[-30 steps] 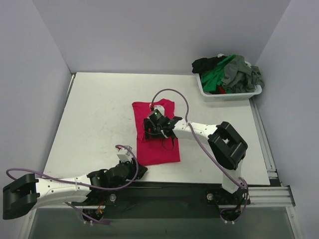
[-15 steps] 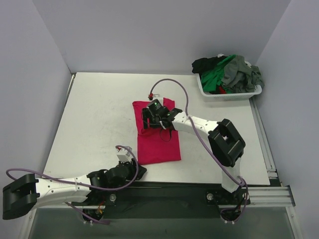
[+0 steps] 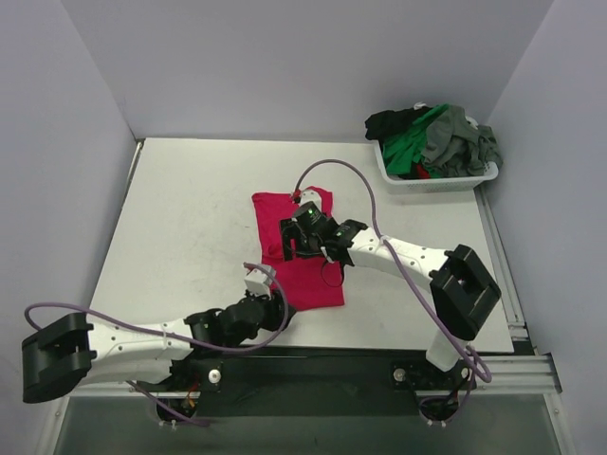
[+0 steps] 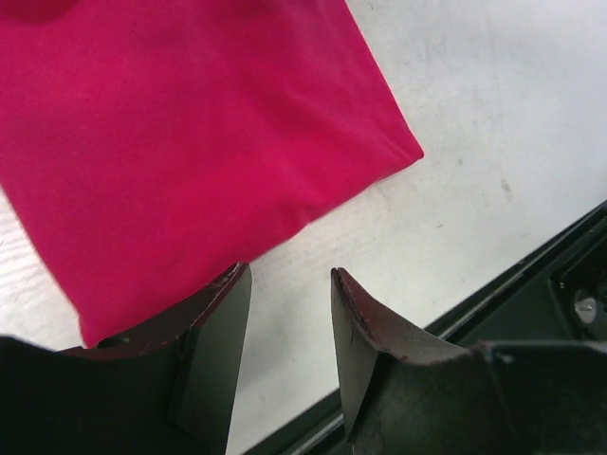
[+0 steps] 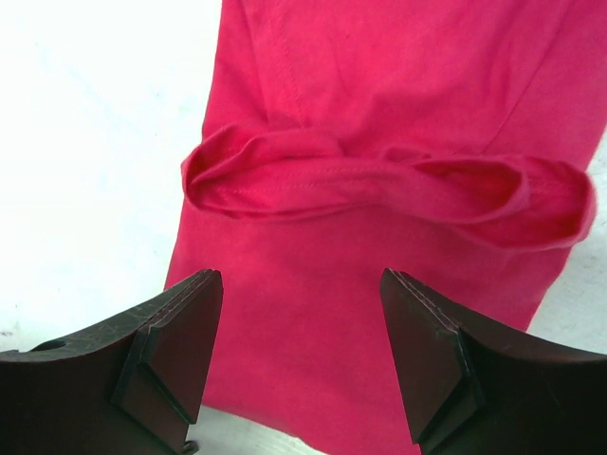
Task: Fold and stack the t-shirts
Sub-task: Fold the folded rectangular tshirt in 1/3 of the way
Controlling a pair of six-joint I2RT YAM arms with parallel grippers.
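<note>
Crimson t-shirt (image 3: 308, 289) lies flat mid-table; my right gripper (image 5: 301, 280) hangs open over its twelve-o'clock half, my left gripper (image 4: 289, 275) open at its six-o'clock edge, both empty.

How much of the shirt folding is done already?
Done: the red t-shirt lies on the table, folded into a narrow strip. In hand: the left gripper is open at its near hem and the right gripper is open over its far end, neither gripping it. Left: the green t-shirt, grey t-shirt and black t-shirt lie crumpled in the white basket. There is no stack yet.
</note>
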